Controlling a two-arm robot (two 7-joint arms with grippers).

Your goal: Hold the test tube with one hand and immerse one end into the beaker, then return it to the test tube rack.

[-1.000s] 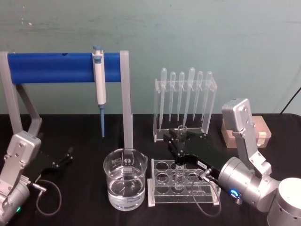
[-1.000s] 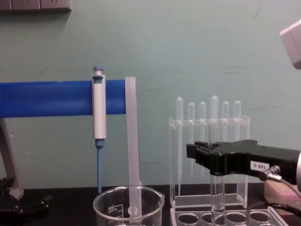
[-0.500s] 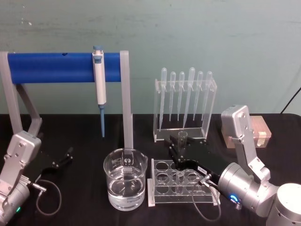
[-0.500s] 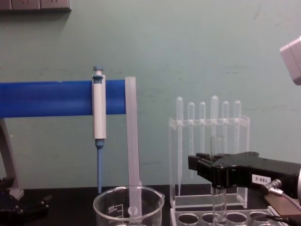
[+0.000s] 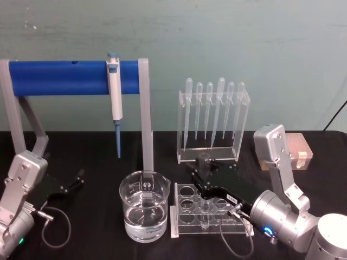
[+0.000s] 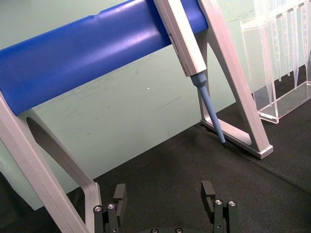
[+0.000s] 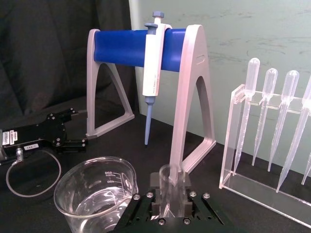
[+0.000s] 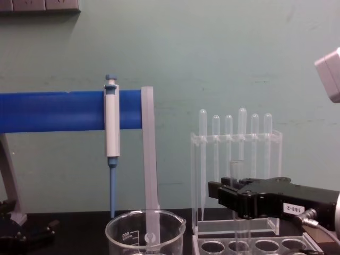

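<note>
The test tube (image 7: 170, 188) stands upright between the fingers of my right gripper (image 7: 168, 208), which is shut on it. In the head view this right gripper (image 5: 203, 174) hovers over the clear tube rack (image 5: 181, 228), with the test tube (image 5: 204, 160) reaching down into a rack hole. From the chest, the test tube (image 8: 236, 169) rises a little above the right gripper (image 8: 229, 195). The beaker (image 5: 143, 212), partly filled with clear liquid, sits on the table left of the rack. My left gripper (image 6: 164, 194) is open and parked low at the far left (image 5: 73, 182).
A blue-barred stand (image 5: 59, 77) with a white-and-blue pipettor (image 5: 114, 92) hanging on it spans the back left. A clear holder with several plastic pipettes (image 5: 212, 116) stands behind the rack. A tan box (image 5: 301, 151) lies at the right.
My right gripper has come down with the test tube, sinking its lower end deeper into the rack. The left arm has not moved.
</note>
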